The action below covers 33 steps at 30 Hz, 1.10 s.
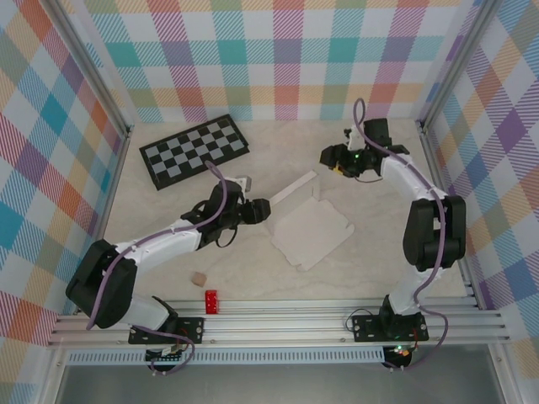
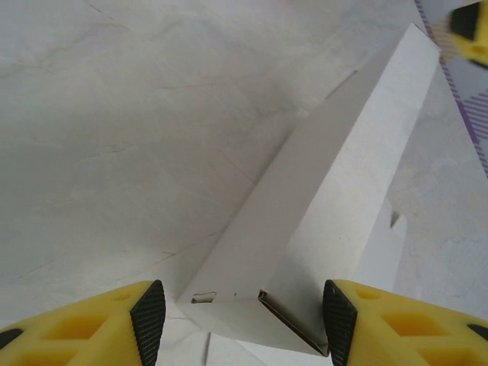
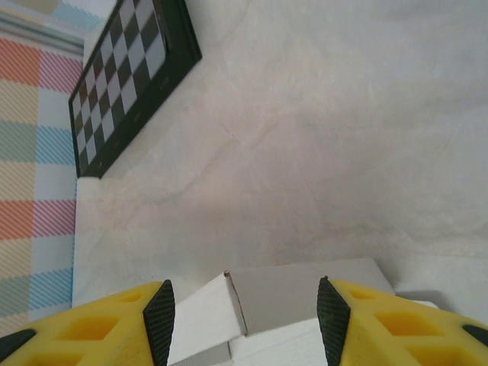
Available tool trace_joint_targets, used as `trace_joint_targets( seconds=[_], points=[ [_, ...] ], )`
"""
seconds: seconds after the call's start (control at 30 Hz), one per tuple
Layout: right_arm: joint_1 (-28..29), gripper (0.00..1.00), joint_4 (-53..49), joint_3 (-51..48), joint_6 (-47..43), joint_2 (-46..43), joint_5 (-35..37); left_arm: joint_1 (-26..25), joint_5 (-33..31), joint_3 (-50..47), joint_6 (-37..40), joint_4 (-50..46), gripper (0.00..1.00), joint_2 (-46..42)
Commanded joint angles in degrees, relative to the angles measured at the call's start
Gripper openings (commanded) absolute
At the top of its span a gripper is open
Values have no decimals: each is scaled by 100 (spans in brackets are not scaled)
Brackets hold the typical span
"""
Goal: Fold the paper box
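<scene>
Top, left-wrist and right-wrist views of the two-arm workcell. The paper box is seen lying near the middle of the pale table, between the two arms, as a mostly flat white sheet with notched edges; one long narrow flap is raised along its far left side. The left gripper is placed at the near end of that flap. In the left wrist view, the flap's folded end is seen between the yellow fingers of the left gripper. The jaws are held apart: a clear gap is left at the left pad, while contact at the right pad cannot be judged, so no clamping is shown. The right gripper is held above the table just beyond the far end of the flap. In the right wrist view, the right gripper is shown with its jaws apart and nothing pinched, white panels of the box being visible past the fingertips. A black-and-grey checkerboard is laid at the far left of the table, well apart from the box, and is seen again from the right wrist. A small tan block and a red block are found near the front edge. The cell is enclosed by plaid walls.
</scene>
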Motion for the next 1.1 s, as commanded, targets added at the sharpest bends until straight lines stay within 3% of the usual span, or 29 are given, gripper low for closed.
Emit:
trace_joint_targets(
  seconds=[0.0,0.27,0.43,0.6,0.83,0.97,1.07],
  points=[
    [-8,55,-1154,300,-40,-498,593,251,-389,-294,-369,-796,59,-76],
    [-2,56,-1640,-714,-239,-1689,1141,453,-511,-851,-1202,-1123,59,-738],
    [-6,56,-1788,-968,-438,-1977,1143,445,-226,-1128,-1738,-1180,59,-1339],
    [399,55,-1890,-824,-487,-2041,1407,594,-861,-385,-1048,-2415,63,-1991],
    [1916,51,-1041,-1454,-223,-2619,2229,1407,-156,1029,-521,-2187,62,-270],
    [2494,51,-1159,-2154,74,-3445,2819,1681,791,2913,-17,-2508,53,1836],
    [2716,52,-1195,-2673,277,-3907,2869,1584,951,4252,329,-3074,51,2978]
  ],
)
